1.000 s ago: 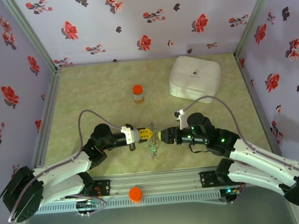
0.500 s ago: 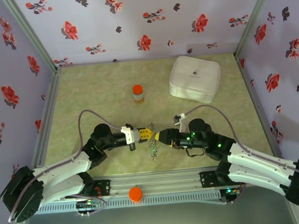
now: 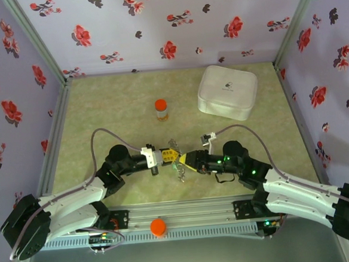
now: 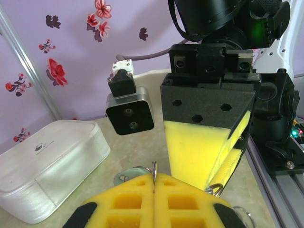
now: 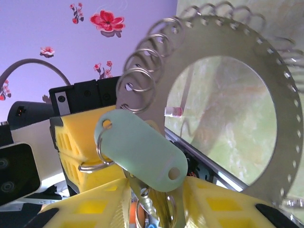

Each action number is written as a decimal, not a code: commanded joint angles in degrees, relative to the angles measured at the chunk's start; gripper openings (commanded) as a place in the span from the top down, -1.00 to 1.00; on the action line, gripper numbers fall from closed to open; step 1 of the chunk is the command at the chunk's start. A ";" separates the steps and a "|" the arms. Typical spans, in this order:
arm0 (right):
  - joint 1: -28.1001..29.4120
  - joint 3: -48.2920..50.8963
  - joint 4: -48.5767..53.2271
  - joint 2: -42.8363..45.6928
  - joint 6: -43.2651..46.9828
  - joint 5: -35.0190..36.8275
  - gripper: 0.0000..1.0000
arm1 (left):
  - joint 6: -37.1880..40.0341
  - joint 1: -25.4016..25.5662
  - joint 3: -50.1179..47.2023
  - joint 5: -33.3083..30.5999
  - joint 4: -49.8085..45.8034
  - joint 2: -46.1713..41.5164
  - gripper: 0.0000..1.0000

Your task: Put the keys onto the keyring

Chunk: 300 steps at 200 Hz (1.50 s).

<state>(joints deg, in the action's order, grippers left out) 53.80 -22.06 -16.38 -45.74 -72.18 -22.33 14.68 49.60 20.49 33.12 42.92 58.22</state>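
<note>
On my overhead feed both arms meet over the front of the pale green marbled bench [image 3: 113, 105], hands tip to tip. The left hand [image 3: 169, 156] is closed: from its wrist camera I see its yellow foam pads [image 4: 123, 202] pressed together, with a thin metal edge standing up in the seam between them. From the right wrist camera, that looks like the thin wire split ring [image 5: 90, 167] that carries a pale teal oval plastic tag [image 5: 137, 147].

The right hand [image 5: 156, 206] is closing on the flat grey metal keyring [image 5: 223, 38] with a wide round hole. The ring's lower rim drops between the yellow pads together with a tangle of small rings, and the disc stands up tilted, close to the lens. Little wire loops run along the keyring's outer edge through a row of small holes.

On the overhead feed the small metal keys [image 3: 179, 174] dangle in a bunch just beneath the two hands. I cannot tell whether they touch the bench.

Farther back stand a small orange-capped bottle [image 3: 161, 110] and, well to its right, a white rounded square box [image 3: 227, 91].
</note>
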 commanded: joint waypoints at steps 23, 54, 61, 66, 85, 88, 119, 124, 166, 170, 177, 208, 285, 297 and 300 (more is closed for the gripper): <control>0.32 -0.99 6.09 2.84 4.39 4.56 0.60 | -0.16 0.12 0.34 -0.07 3.31 -0.21 1.00; 0.35 -3.75 13.95 2.81 9.11 7.07 0.70 | -0.17 0.05 0.38 -0.08 3.32 -0.25 1.00; 0.35 -4.39 15.04 2.52 10.07 7.40 0.71 | -0.13 0.06 0.34 -0.08 3.30 -0.30 1.00; 0.37 -4.87 15.58 2.41 10.86 7.46 0.70 | -0.13 0.10 0.34 -0.08 3.31 -0.25 1.00; 0.51 -6.15 16.69 1.23 14.52 7.47 0.62 | -0.21 0.11 0.42 -0.01 3.31 -0.25 1.00; 0.58 -6.48 17.07 1.02 15.27 7.47 0.61 | -0.26 0.08 0.43 -0.06 3.31 -0.27 1.00; 1.10 -8.13 17.88 -1.25 20.72 7.64 0.46 | -0.44 0.06 0.34 -0.01 3.40 -0.36 1.00; 1.07 -8.08 17.17 -1.56 20.90 7.65 0.44 | -0.50 0.04 0.36 0.02 3.41 -0.38 1.00; 1.10 -7.23 12.25 -2.70 22.41 6.40 0.29 | -0.59 0.06 0.34 0.01 3.40 -0.38 1.00; 1.05 -7.06 11.94 -2.69 22.56 6.21 0.28 | -0.61 0.05 0.34 0.04 3.40 -0.38 1.00; 1.06 -6.65 11.16 -2.56 22.84 5.96 0.25 | -0.61 0.10 0.32 0.08 3.47 -0.38 1.00; 1.12 -5.14 8.82 -1.57 25.92 6.01 0.16 | -0.94 0.06 0.34 0.06 3.62 -0.47 1.00; 1.11 -2.63 6.10 2.56 43.57 5.98 0.12 | -1.85 0.10 0.42 0.20 4.17 -0.56 1.00; 1.06 -1.88 6.22 3.98 48.68 6.92 0.17 | -2.47 -0.02 0.43 0.25 4.53 -0.56 1.00; 1.05 -1.81 6.38 4.25 49.56 7.09 0.18 | -2.56 -0.03 0.43 0.26 4.54 -0.45 1.00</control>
<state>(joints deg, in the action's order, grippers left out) 54.50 -25.50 -8.05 -44.23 -34.46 -16.29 13.72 49.60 20.49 32.56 42.65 58.22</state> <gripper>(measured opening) 0.429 0.061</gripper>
